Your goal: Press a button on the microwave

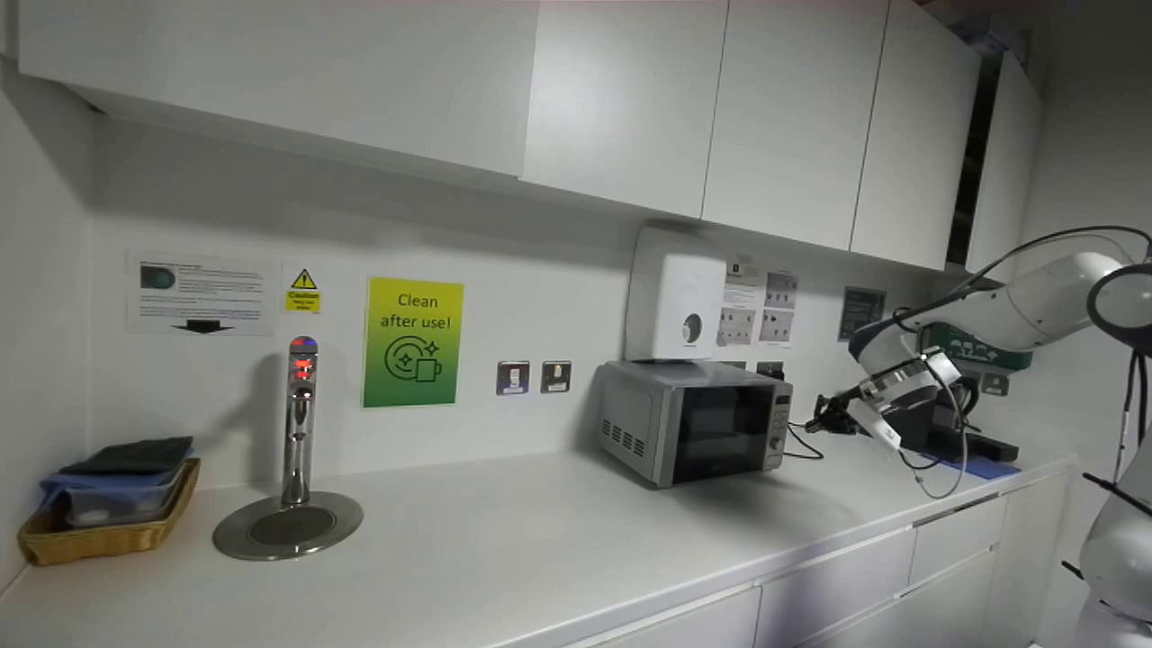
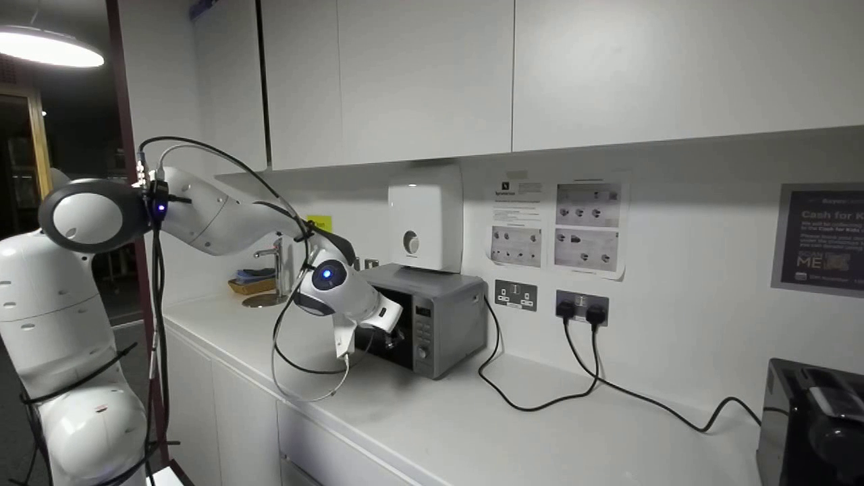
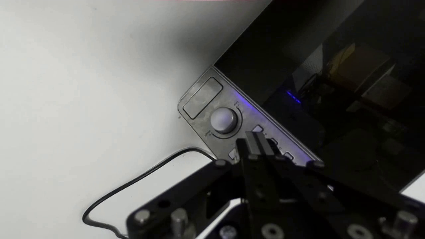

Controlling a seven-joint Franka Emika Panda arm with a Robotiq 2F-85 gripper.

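1. One robot arm (image 2: 209, 212) reaches over the surface (image 2: 574, 439) toward the microwave (image 1: 693, 423), which stands near the wall (image 1: 504, 315), just below a white box (image 1: 675, 297); its door (image 1: 724, 432) looks closed.

2. Both fingers (image 3: 253, 143) are pressed together with nothing between them, forming one narrow, blunt poker.

3. In the wrist view their tips overlap the control panel (image 3: 253, 115), among the small buttons (image 3: 258, 128) and just beside the round knob (image 3: 223, 120). A wide rectangular button (image 3: 203, 98) sits at the panel's corner, on the far side of the knob.

4. In an exterior view a gap shows between the fingers and the panel, so they seem not to be touching.

5. Lining up looks like the step in hand; I judge that the press itself is not yet done.

6. Next, the move calls for settling on a button, since the task names none, then centring the tips on it and pushing gently straight in until it gives.

7. If the wide button is the target, the fingers should go around the knob with some clearance, because it sticks out and could be bumped or turned.
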